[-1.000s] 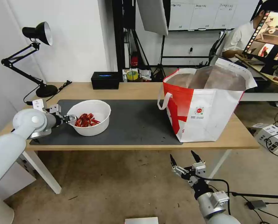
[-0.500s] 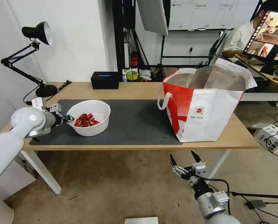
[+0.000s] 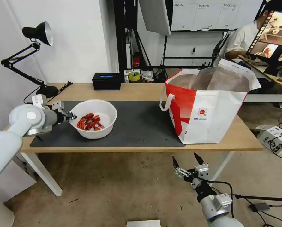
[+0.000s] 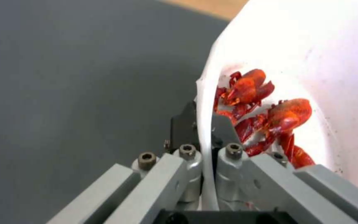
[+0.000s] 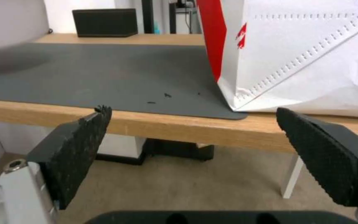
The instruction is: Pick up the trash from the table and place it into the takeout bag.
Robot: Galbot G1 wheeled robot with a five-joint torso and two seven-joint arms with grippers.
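A white round bowl [image 3: 93,119] holding red shell scraps [image 3: 89,122] sits tilted over the left part of the dark mat [image 3: 137,126] on the table [image 3: 134,91]. My left gripper [image 3: 70,116] is shut on the bowl's left rim. In the left wrist view the fingers [image 4: 183,130] pinch the thin white rim of the bowl [image 4: 303,56], with the scraps [image 4: 266,118] just inside. The red-and-white takeout bag [image 3: 207,110] stands open at the table's right end. My right gripper [image 3: 187,161] hangs open below the table's front edge, near the bag [image 5: 303,56].
A black rectangular box [image 3: 106,81] rests at the table's back edge. A black desk lamp [image 3: 36,56] stands at the back left corner. The mat [image 5: 104,74] between bowl and bag is bare. A person sits at another desk behind the bag.
The bowl has risen and shifted a little to the right, tilting in my left gripper's hold. The right arm has stayed still.
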